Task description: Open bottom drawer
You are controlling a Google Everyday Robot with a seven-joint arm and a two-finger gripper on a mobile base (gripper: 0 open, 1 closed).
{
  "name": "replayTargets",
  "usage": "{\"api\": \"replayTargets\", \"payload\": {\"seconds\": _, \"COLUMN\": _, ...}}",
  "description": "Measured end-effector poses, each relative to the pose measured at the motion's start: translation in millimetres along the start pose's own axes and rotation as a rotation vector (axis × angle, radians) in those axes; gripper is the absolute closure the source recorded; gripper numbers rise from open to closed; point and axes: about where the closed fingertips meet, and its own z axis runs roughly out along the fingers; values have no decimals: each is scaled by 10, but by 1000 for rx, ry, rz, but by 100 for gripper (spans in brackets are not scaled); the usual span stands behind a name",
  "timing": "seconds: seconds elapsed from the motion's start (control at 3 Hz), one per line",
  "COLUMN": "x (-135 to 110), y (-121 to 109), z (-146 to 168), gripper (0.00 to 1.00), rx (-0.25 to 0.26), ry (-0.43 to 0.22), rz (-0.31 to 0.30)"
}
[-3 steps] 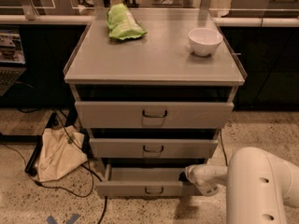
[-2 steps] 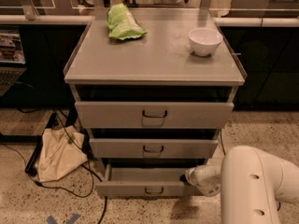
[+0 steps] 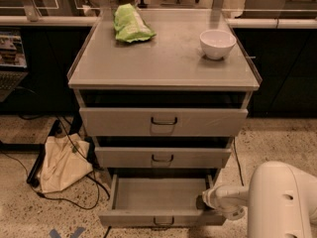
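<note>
Reaching arm: the white robot arm [image 3: 282,202] comes in from the lower right corner, and its wide rounded body covers part of the floor there.
Gripper: the gripper [image 3: 202,202] is low at the right side of the bottom drawer, just at the inner right wall, near the front corner. Whether it is open or closed I cannot tell; its dark tip lies against the drawer wall.
Bottom drawer: the bottom drawer [image 3: 158,196] is the lowest one of the grey cabinet [image 3: 163,63]. It stands pulled out toward the camera, so its inside floor is seen from above. Its small black handle [image 3: 163,221] sits in the centre of the front, apart from the gripper.
Middle drawer: the middle drawer [image 3: 162,157] sticks out only a little, with a dark gap above it.
Top drawer: the top drawer [image 3: 163,121] has the tallest front and also sticks out a little.
Cabinet top: a green bag [image 3: 130,26] lies at the back left, and a white bowl [image 3: 217,43] stands upright at the back right, well apart from it.
Floor: a pale cloth bag [image 3: 62,162] lies on the speckled floor [image 3: 20,207] left of the cabinet, with black cables [image 3: 74,143] over it.
</note>
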Motion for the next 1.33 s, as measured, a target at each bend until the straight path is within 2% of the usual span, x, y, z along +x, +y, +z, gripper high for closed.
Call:
{"api": "replayTargets", "payload": {"seconds": 0.33, "x": 0, "y": 0, "z": 0, "gripper": 100, "rx": 0, "ry": 0, "rz": 0}}
{"api": "replayTargets", "payload": {"seconds": 0.67, "x": 13, "y": 87, "z": 97, "gripper": 100, "rx": -7, "ry": 31, "rz": -32}}
{"api": "replayTargets", "payload": {"seconds": 1.0, "x": 254, "y": 232, "z": 225, "gripper": 100, "rx": -56, "ry": 72, "rz": -27}}
{"api": "replayTargets", "payload": {"seconds": 1.33, "x": 569, "y": 324, "z": 249, "gripper": 100, "rx": -103, "ry": 96, "rz": 24}}
